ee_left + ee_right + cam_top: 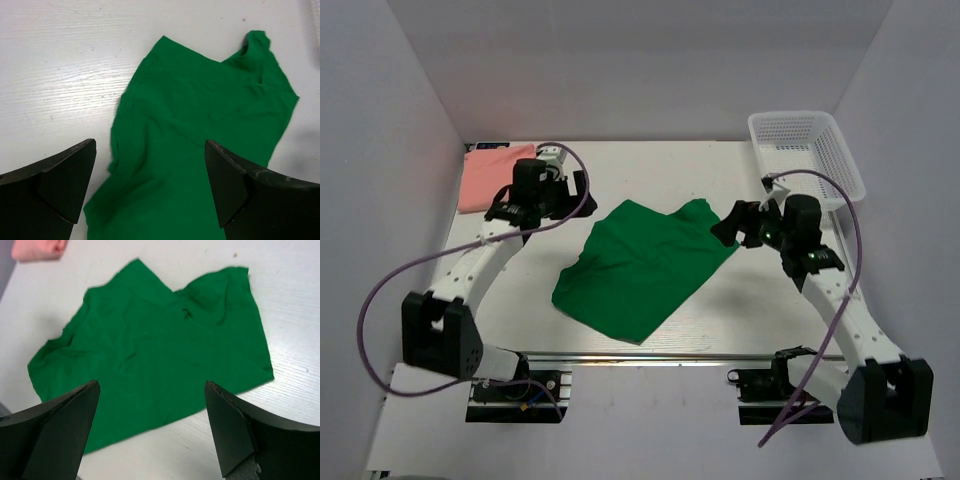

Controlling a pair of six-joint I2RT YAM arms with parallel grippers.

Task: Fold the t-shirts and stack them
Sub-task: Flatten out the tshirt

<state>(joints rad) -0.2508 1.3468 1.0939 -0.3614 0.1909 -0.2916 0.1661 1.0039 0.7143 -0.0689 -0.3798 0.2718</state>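
Green t-shirt is lying spread out flat on the white table, roughly in the middle between the two arms. It is turned at a slant, so that one corner is pointing toward the near edge. Its cloth is showing soft wrinkles, and in the right wrist view the far edge is bunching a little near the middle.

The pink t-shirt is resting at the far left corner of the table in a neat rectangular shape, well apart from the green t-shirt. Only a small pink edge is showing in the upper left of the right wrist view.

The left gripper is hovering near the far left side of the green t-shirt, between the two shirts. Its jaws are standing wide apart and holding nothing. In its wrist view the two dark fingers are framing the green cloth, which is running diagonally across the table below.

The right gripper is hovering at the right-hand corner of the green t-shirt, jaws likewise spread wide and gripping nothing. It is not touching the cloth.

A white mesh basket is sitting at the far right corner, well apart from both shirts.
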